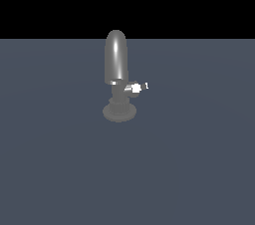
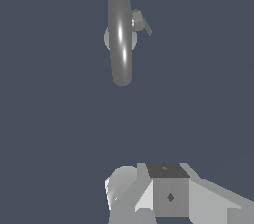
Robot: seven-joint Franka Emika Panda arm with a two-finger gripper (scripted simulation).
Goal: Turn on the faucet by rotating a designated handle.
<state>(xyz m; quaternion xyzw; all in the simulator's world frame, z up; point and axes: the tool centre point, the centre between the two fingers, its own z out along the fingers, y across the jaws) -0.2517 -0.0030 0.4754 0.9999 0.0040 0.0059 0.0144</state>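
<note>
One handle only: small silver-white lever, bright tip, sticking out of a short knob on the faucet toward the exterior view's right, low on the spout just above the ribbed neck. In the wrist view the handle is a dim grey stub beside the spout; lever shape hard to make out. Faucet stands upright on the grey bench. Fingers well apart from faucet, cut off by the frame edge; can't tell if spread or closed. No arm in exterior view.
</note>
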